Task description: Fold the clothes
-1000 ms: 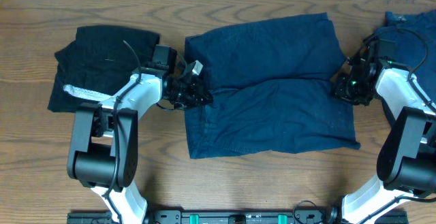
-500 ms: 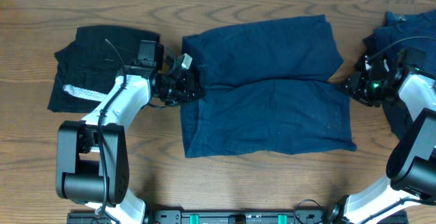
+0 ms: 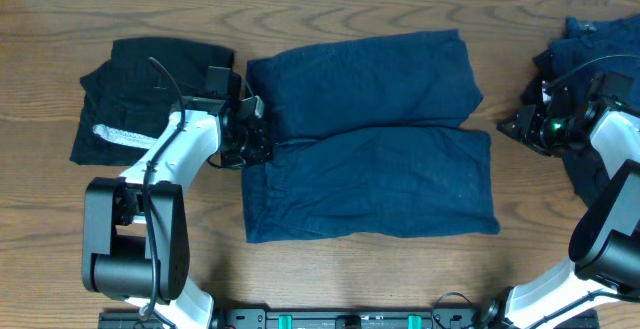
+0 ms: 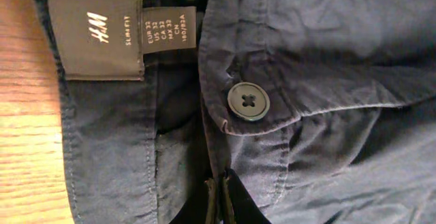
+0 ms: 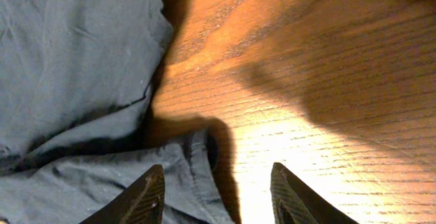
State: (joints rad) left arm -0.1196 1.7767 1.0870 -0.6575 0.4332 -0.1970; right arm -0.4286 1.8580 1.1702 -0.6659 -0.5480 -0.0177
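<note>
Navy blue shorts (image 3: pixel 370 139) lie spread flat at the middle of the table, legs pointing right. My left gripper (image 3: pixel 255 141) sits at their waistband on the left edge. In the left wrist view that gripper (image 4: pixel 220 197) is shut on a fold of the navy cloth (image 4: pixel 327 47), just below a dark button (image 4: pixel 248 101) and a sewn label (image 4: pixel 99 33). My right gripper (image 3: pixel 512 127) hovers off the shorts' right end. Its fingers (image 5: pixel 146 197) stand open with nothing gripped, over the cloth's edge (image 5: pixel 75 54) and bare wood.
A black garment (image 3: pixel 140 79) with a whitish-grey band (image 3: pixel 118 134) lies at the left. More navy clothes (image 3: pixel 600 39) are piled at the right edge under the right arm. Bare wooden table (image 3: pixel 330 279) runs along the front.
The left gripper has dragged the shorts leftward by the waistband. The right gripper has let go of the leg end, opened, and drawn back to the right.
</note>
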